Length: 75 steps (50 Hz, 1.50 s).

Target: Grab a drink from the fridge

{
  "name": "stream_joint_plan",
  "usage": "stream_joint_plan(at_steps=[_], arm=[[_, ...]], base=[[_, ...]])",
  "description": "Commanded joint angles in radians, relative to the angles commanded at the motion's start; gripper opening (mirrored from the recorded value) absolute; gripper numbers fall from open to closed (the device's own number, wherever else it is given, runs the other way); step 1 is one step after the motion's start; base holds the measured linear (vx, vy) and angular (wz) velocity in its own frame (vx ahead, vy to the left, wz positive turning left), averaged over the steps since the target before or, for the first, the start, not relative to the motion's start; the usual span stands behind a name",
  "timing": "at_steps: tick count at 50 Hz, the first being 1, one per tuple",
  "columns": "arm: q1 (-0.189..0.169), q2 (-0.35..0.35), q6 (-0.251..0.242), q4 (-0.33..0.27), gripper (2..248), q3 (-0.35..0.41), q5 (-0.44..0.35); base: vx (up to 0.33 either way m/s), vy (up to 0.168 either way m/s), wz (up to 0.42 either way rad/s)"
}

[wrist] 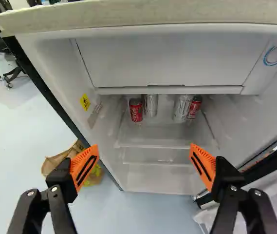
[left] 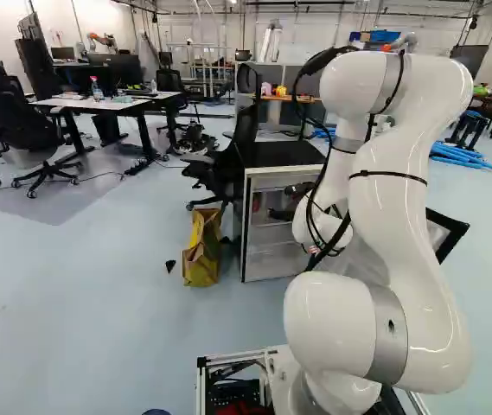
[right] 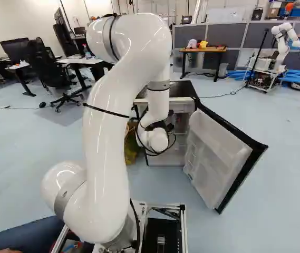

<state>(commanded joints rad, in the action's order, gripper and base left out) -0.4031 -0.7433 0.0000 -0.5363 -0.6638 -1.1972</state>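
Note:
My gripper is at the open front of the small fridge in the left base view. The wrist view shows the gripper wide open, with nothing between its orange pads. Ahead, on the fridge's upper shelf, several cans stand under a white compartment: a red can beside a silver can, and to their right another silver can close to a second red can. The fingers are short of the cans and do not touch them. The fridge door stands open.
A yellow-brown bag lies on the floor beside the fridge, with a black office chair near it. Desks stand farther back. Another robot is at the far right of the right base view. The open door flanks the arm's right side.

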Motion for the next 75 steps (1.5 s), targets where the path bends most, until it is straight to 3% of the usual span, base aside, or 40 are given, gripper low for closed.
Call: stream_joint_plan(at_steps=[40, 75], arm=[[-0.016, -0.255, 0.0, -0.144, 247, -0.296, 0.0], [-0.002, -0.462, 0.0, -0.147, 247, -0.555, 0.0]], base=[[0.0, 0.0, 0.0], [0.0, 0.0, 0.0]])
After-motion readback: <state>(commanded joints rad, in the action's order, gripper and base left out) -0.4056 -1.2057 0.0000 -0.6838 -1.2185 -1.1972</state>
